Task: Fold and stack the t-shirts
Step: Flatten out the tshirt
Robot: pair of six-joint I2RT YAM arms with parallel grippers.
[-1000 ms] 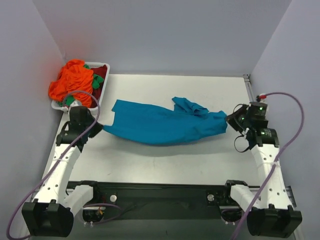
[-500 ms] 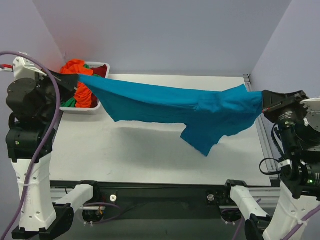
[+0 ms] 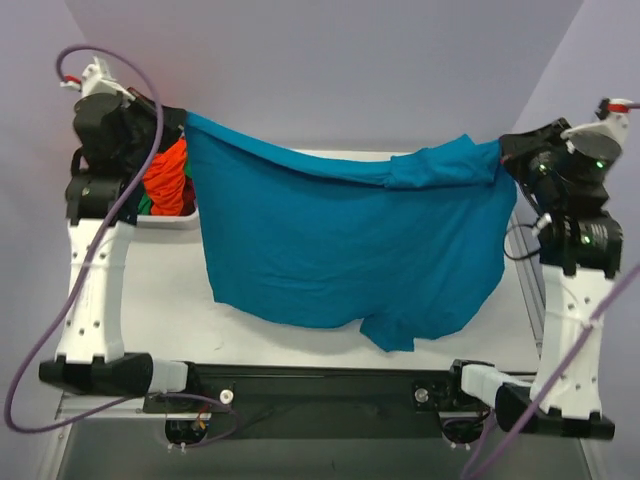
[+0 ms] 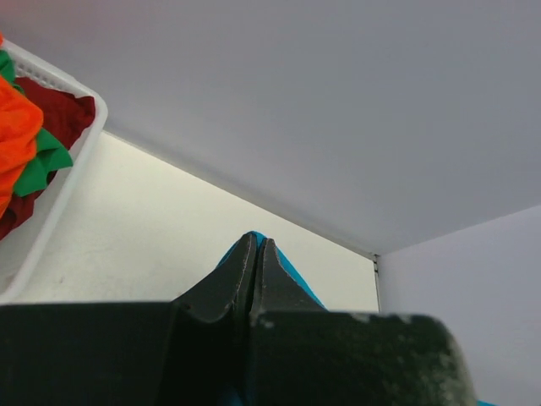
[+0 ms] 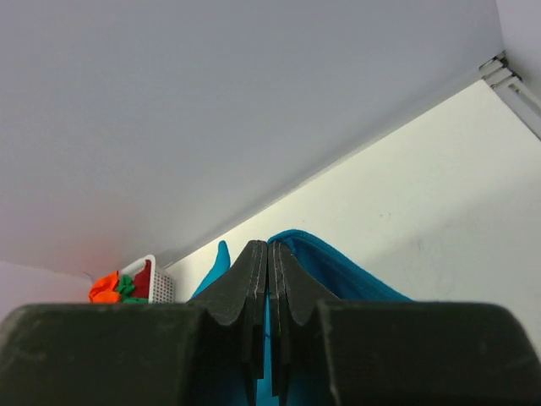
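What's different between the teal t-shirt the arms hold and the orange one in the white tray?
The teal t-shirt hangs spread in the air, pinched by the left gripper and right gripper; the orange t-shirt lies crumpled in the tray. The teal t-shirt hangs alone; the orange t-shirt is bunched with green cloth and dark red cloth. Both are plain cloth.

T-shirt [image 3: 340, 250] hung spread between left gripper [image 3: 178, 118] and right gripper [image 3: 503, 152] — above the table [image 3: 160, 290], tray [image 4: 61, 199] at far-left corner, other t-shirts [image 3: 168, 180] piled in it.
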